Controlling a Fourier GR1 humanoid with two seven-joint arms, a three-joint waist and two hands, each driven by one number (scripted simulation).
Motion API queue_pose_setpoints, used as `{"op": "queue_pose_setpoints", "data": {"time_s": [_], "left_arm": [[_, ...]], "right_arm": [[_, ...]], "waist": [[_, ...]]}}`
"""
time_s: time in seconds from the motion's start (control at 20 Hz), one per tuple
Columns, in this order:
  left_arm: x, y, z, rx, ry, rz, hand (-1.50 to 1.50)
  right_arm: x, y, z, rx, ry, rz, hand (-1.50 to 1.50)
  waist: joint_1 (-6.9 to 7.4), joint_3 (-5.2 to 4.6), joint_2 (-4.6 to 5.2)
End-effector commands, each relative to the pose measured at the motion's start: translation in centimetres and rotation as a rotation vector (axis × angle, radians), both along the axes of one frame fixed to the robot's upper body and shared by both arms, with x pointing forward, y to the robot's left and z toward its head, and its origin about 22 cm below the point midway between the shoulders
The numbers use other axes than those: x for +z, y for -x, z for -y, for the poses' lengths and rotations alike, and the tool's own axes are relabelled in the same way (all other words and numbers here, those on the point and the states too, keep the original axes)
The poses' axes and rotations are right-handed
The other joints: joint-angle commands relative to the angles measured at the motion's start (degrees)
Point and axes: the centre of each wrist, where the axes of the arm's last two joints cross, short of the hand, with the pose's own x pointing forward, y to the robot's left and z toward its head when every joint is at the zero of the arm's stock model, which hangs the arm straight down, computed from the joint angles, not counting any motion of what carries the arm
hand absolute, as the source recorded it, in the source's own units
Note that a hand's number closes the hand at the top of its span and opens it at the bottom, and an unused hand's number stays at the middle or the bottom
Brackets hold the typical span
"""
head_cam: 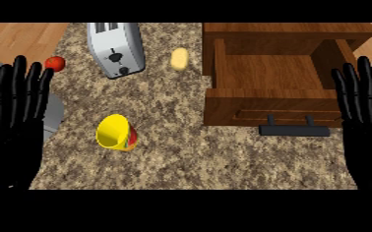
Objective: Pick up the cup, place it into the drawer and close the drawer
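Observation:
A yellow cup (116,132) with a red and green band stands upright on the granite counter (181,157), its mouth facing up. The wooden drawer (269,76) stands pulled out at the right, its inside bare, with a dark handle (294,130) on its front panel. My left hand (22,108) rests open at the left edge, fingers up, well left of the cup. My right hand (356,113) rests open at the right edge, beside the drawer's right side. Neither hand touches anything.
A silver toaster (116,49) stands at the back left of the counter. A red tomato (55,63) lies near the left edge by my left hand. A pale potato (179,59) lies between the toaster and the drawer. A grey object (52,113) shows behind my left hand.

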Motion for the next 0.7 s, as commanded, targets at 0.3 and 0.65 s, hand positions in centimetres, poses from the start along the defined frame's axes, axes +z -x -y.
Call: {"op": "queue_pose_setpoints", "data": {"time_s": [0.3,0.65], "left_arm": [[-2.5,0.3,1.0,-0.458,0.143,-0.147,-1.50],[-2.2,-2.2,-0.7,-0.485,0.165,-0.173,-1.50]], "right_arm": [[-1.2,-0.3,-0.5,0.153,-0.046,-0.117,-1.50],[0.7,-2.6,-1.7,0.140,-0.064,-0.136,-1.50]], "waist": [[-1.24,-1.16,0.85],[-1.23,-1.13,0.70]]}}
